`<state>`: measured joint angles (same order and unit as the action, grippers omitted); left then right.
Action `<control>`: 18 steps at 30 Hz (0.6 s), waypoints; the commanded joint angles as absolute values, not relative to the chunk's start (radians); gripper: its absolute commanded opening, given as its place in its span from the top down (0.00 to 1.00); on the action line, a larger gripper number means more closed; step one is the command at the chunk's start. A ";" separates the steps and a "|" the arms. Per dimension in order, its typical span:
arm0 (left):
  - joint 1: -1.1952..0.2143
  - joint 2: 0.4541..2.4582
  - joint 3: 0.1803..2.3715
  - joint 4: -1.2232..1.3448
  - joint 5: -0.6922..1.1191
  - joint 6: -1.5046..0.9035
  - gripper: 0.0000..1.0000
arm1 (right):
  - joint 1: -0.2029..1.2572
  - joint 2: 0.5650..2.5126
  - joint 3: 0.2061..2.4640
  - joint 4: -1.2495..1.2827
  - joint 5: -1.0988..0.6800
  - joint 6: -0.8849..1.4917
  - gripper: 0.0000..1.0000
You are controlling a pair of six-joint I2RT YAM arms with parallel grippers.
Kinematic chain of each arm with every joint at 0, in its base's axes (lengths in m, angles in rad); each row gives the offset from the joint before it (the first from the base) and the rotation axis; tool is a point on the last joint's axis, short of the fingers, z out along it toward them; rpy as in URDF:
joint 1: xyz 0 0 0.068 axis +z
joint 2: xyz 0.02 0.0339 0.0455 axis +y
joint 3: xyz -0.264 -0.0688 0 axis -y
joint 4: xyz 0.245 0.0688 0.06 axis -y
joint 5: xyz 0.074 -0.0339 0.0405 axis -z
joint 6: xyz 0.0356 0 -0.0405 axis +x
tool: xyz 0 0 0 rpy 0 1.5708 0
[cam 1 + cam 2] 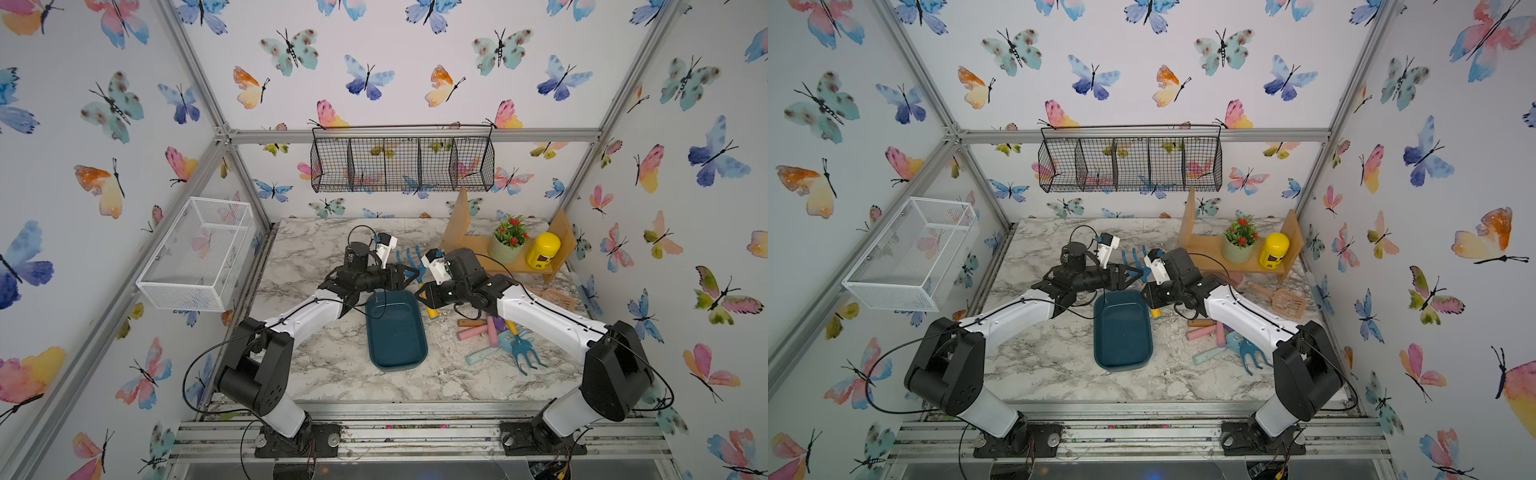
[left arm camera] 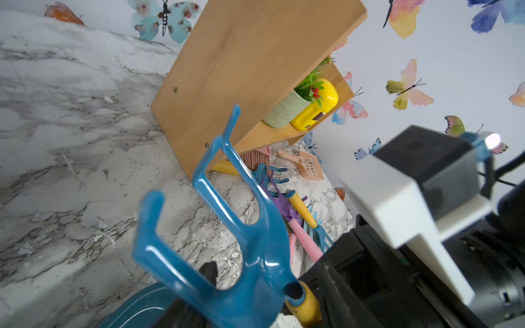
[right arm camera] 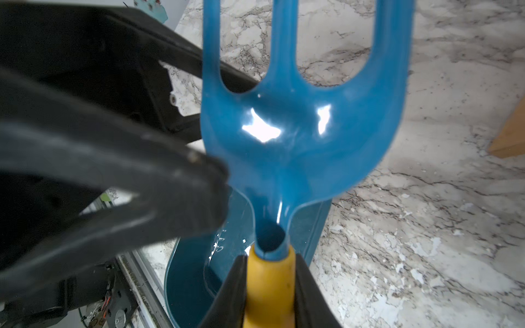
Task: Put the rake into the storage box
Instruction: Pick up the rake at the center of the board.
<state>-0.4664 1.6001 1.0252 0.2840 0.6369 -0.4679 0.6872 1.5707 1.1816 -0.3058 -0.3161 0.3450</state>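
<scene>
Rake (image 3: 284,142) held up off the surface (image 1: 328,365), near the far end of the box (image 1: 397,332), tines toward the back wall. Right fingers (image 3: 234,286) clamped on its yellow handle. Left fingers (image 3: 176,184): one tip touches the blue head's edge; gripping or not, cannot tell. Box sits mid-surface between the arms.

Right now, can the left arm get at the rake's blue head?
Likely yes: the left end effector sits beside the rake head, nothing between them, and the right end effector grips only the yellow handle.
</scene>
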 commanded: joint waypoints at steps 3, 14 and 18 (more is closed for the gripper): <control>-0.456 1.615 1.029 0.346 0.654 -0.497 0.70 | 0.704 1.539 1.184 -0.294 -0.363 0.325 0.98; -0.451 1.541 1.006 0.168 0.576 -0.429 1.00 | 0.707 1.535 1.226 -0.313 -0.236 0.349 0.46; -0.448 1.484 0.961 0.081 0.520 -0.379 1.00 | 0.707 1.492 1.218 -0.265 -0.099 0.382 0.12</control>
